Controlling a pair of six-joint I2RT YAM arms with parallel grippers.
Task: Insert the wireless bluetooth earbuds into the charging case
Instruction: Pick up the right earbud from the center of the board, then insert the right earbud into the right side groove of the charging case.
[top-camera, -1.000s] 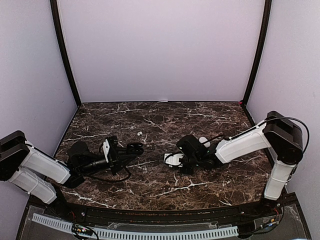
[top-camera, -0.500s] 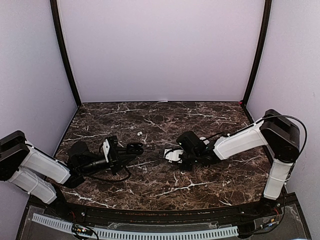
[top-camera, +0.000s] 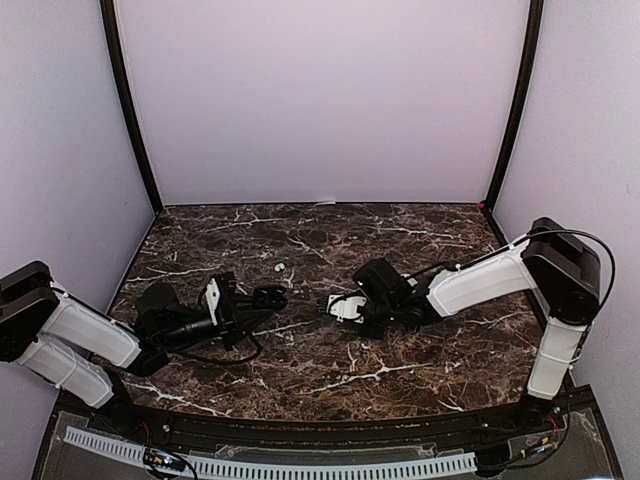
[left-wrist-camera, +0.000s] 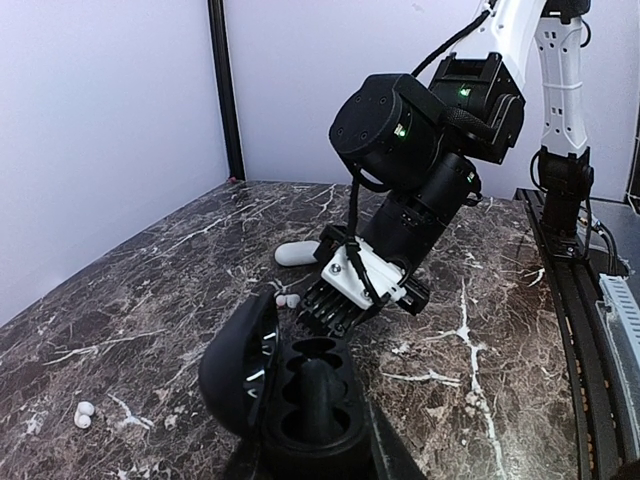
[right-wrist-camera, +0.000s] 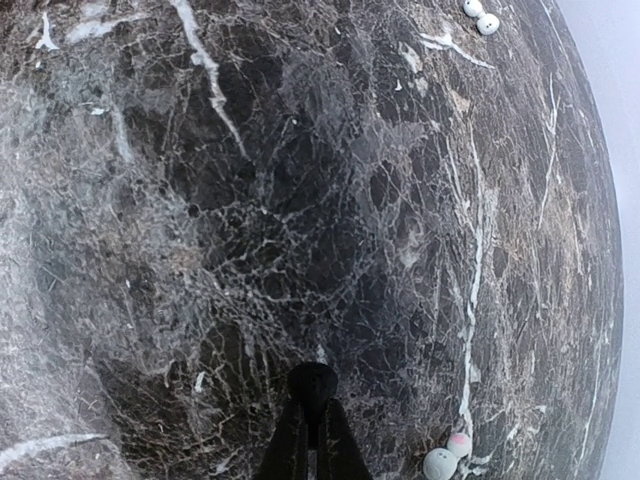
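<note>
Firmly clamped in the left gripper (top-camera: 258, 298), the black case (left-wrist-camera: 305, 400) stands open, a glossy oval shell with its domed lid tipped to one side and rounded wells showing in its base; just behind it hangs the right gripper (right-wrist-camera: 311, 405), its slim black fingers pressed together with nothing between them. White buds (left-wrist-camera: 288, 300), smooth and bean-shaped, lie in pairs on the veined brown marble table (top-camera: 400, 360); one pair sits just behind the black case, another pair (left-wrist-camera: 82, 414) well off to the side; a white oval case (left-wrist-camera: 298, 254) lies further back.
</note>
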